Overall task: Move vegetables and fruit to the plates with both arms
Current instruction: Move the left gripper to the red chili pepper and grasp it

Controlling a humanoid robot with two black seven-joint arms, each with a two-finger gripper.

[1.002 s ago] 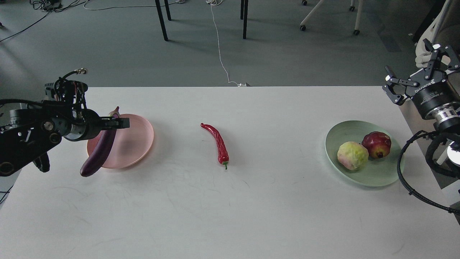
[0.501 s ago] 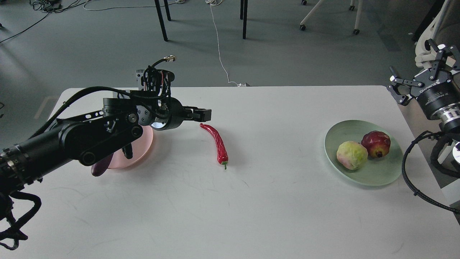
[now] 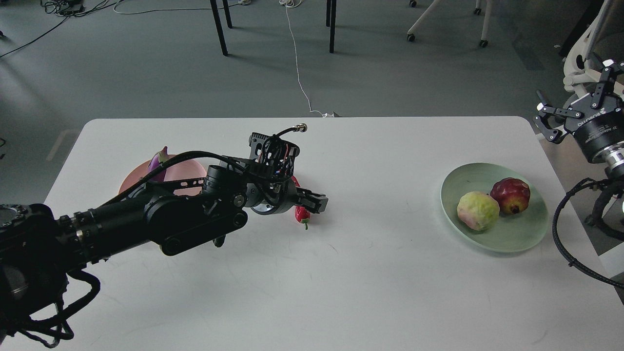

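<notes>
Grey floor with cables and chair legs lies beyond a white table (image 3: 312, 273), and the chili pepper (image 3: 302, 213) at the table's middle is the piece not yet on a plate. Only its lower end, green stem and a bit of its upper part show; the rest is hidden behind the left end effector (image 3: 318, 201). From what shows, I judge that its long axis runs far-to-near, stem toward the near edge.

The left end effector sits right over the pepper, its fingers pointing right, so they lie roughly across the pepper's length rather than along it. That crossing is what a grasp here depends on. The fingers are seen edge-on, dark and overlapping, so I cannot tell whether they are spread or closed, nor whether they touch the pepper.

Left of the pepper, mostly behind the left arm, is the pink plate (image 3: 131, 181), with the eggplant (image 3: 159, 161) on it; only the eggplant's far, capped end shows above the arm. The pepper's way to that plate is a short move left.

Well to the right, the mint green plate (image 3: 512, 239) holds the yellow-green fruit (image 3: 478, 210) and the pomegranate (image 3: 510, 195), which touch. The right end effector (image 3: 573, 100) is raised past the table's far right corner, fingers spread, holding nothing, and well apart from the pepper. The left arm is clearly the nearer one.
</notes>
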